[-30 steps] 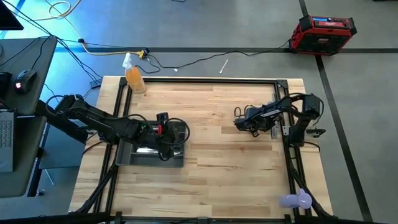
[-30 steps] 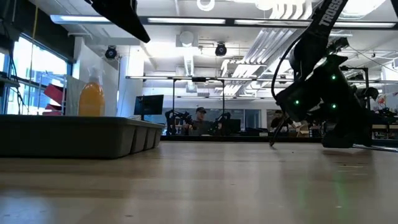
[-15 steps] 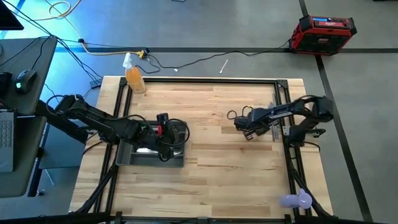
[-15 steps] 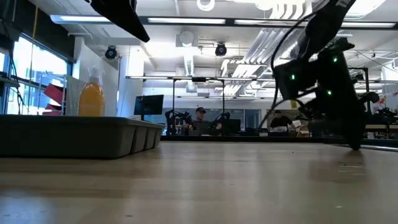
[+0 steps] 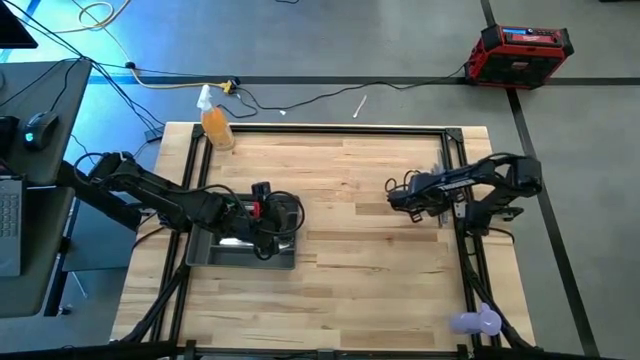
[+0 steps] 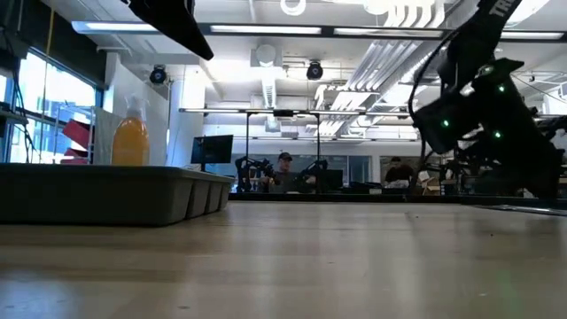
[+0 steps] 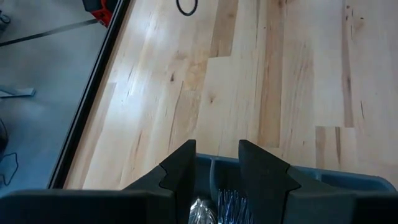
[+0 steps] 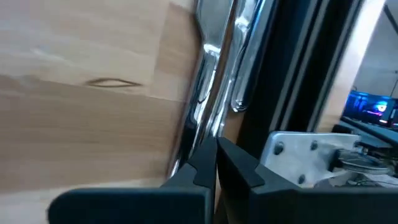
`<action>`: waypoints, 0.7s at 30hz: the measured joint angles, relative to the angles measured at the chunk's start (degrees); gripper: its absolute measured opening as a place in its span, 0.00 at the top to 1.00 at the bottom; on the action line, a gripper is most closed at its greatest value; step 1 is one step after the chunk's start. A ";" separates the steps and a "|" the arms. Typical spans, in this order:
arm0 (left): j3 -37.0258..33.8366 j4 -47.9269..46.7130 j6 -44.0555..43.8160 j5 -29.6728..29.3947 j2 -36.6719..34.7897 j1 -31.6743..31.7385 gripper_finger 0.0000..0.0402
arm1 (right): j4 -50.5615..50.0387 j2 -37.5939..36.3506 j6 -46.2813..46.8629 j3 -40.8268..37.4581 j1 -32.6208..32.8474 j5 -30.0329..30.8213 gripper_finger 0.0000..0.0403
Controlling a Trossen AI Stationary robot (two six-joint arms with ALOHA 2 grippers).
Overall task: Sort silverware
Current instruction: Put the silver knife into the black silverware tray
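From overhead you get the whole bench (image 5: 340, 190): your left claw (image 5: 272, 225) sits over the grey tray (image 5: 215, 255) at about 8 o'clock, and your right claw (image 5: 397, 198) is out near the 3 o'clock edge by the black frame rail (image 5: 452, 190). What that top shot won't give you is a close look at the silverware itself. The right wrist view does: a bunch of shiny silverware (image 8: 214, 68) lies tight along the rail there, with the right claw (image 8: 214, 163) clenched fully shut just in front of it and nothing visibly pinched. The left wrist view shows the left claw (image 7: 216, 163) with its fingers parted partway above the tray (image 7: 348, 180), and some silverware (image 7: 221, 204) already lying in a compartment below, though cut off by the frame so you can't tell forks from spoons. The low view only catches the tray's side wall (image 6: 106, 190), an orange bottle (image 6: 130, 137) behind it, and the right arm (image 6: 483, 115) hanging dark at the far side. Light wood planks, bright workshop with ceiling lights and people seated way back.
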 joint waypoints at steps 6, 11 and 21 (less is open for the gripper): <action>0.00 0.01 0.07 0.14 0.00 0.00 0.74 | 4.33 0.11 -1.61 -3.38 -0.53 -0.20 1.00; 0.00 0.02 0.09 0.07 0.00 0.01 0.74 | 4.98 0.18 -1.71 -0.84 1.48 -2.04 1.00; 0.00 -0.02 0.09 -0.15 0.00 0.09 0.74 | 10.32 0.18 -4.47 7.27 7.18 -7.14 1.00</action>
